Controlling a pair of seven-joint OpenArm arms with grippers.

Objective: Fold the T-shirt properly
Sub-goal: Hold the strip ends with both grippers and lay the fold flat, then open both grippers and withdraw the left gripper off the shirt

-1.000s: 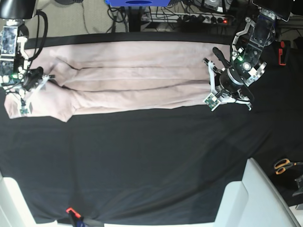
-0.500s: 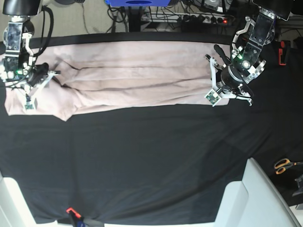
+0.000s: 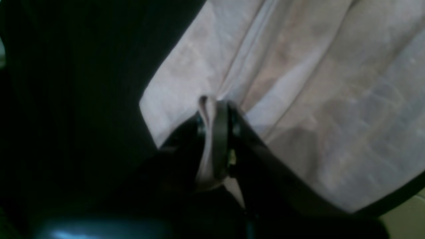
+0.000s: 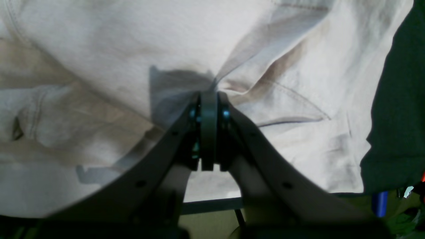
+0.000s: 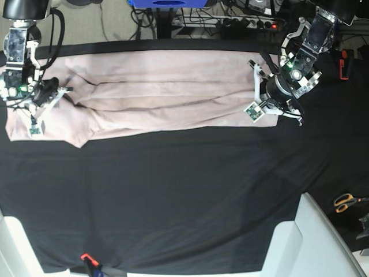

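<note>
Left gripper (image 3: 215,113): jaws closed on a pinch of the T-shirt (image 3: 298,83); a small ridge of pink fabric stands up between the fingertips, with the shirt's end edge just beside them and black cloth (image 3: 66,83) beyond that edge.
Right gripper (image 4: 209,106): jaws pressed together with a tuck of fabric caught at the tips; creases fan out from the pinch, and a stitched hem runs just to one side of the fingers.
T-shirt: lies stretched in a long band across the far part of the black cloth, one gripper at each end, long folds running between them.
Step in hand, judged: letting go of both ends to grip them again.
Doing it well: keep the span lightly taut so the long folds do not slip open, and lay the edges down square before letting go.
Risk: a shallow pinch may slide out under tension.
Scissors (image 5: 345,202): well apart from both grippers.
</note>
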